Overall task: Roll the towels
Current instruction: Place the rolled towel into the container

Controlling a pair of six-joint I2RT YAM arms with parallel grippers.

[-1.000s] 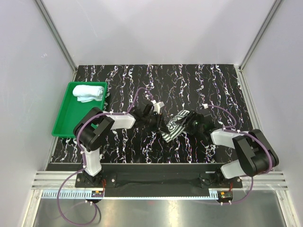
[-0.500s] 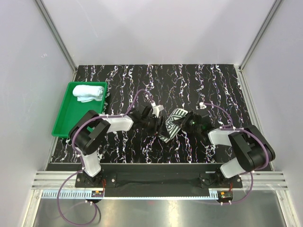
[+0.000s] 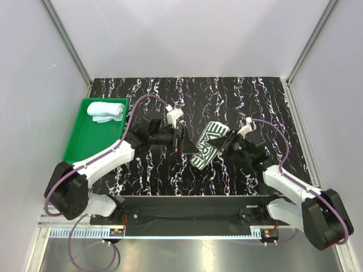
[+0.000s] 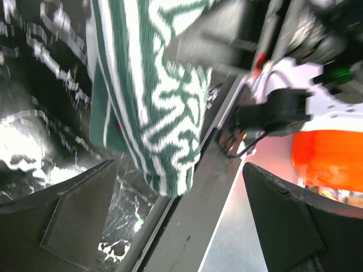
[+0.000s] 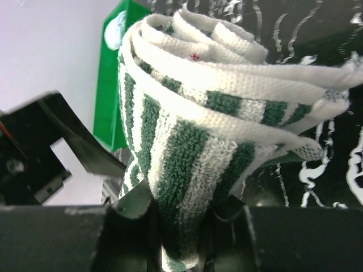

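Note:
The striped towel, a tight dark-and-white roll, is held up slanted above the table's middle. My right gripper is shut on its right end. In the right wrist view the roll's spiral end fills the frame, with a fold pinched in the right gripper. My left gripper is open just left of the roll and apart from it. Its fingers stand wide, and the towel hangs beyond them. The light blue towel lies rolled in the green tray.
The green tray stands at the table's left edge and shows in the right wrist view. The metal rail along the near table edge shows below the roll. White walls enclose the table on three sides.
My left gripper opened, let go of the striped roll and drew back a little to the left. My right gripper closed on the roll's right end. Both arms stretched out higher.

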